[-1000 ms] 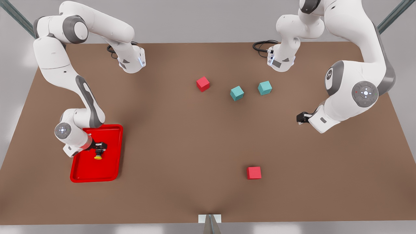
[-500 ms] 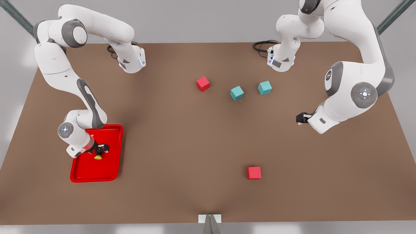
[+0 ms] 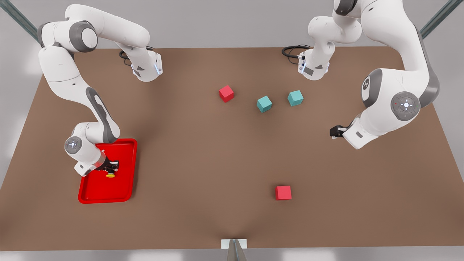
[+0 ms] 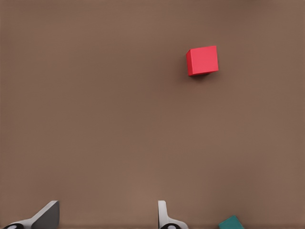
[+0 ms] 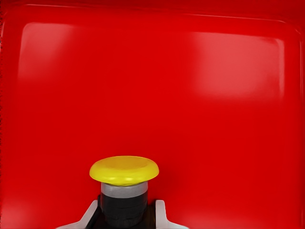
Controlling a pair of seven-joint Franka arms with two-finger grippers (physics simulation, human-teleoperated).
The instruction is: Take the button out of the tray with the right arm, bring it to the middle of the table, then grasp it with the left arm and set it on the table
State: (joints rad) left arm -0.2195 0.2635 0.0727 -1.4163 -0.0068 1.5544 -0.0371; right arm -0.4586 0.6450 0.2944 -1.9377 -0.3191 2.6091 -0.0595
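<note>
The button, a dark body under a yellow cap, stands inside the red tray at the front view's left. My right gripper reaches down into the tray, and its fingers press against both sides of the button's black body. In the right wrist view the yellow-capped button sits between the fingers over the tray floor. At the front view's right, my left gripper hovers above the brown table, open and empty, and that arm waits. Its spread fingertips show in the left wrist view.
A red cube and two teal cubes lie toward the table's far side, with another red cube nearer the front. The left wrist view has a red cube and a teal cube's corner.
The right gripper's fingers have closed in onto the button, and that wrist shifted slightly. The left arm has hardly moved.
</note>
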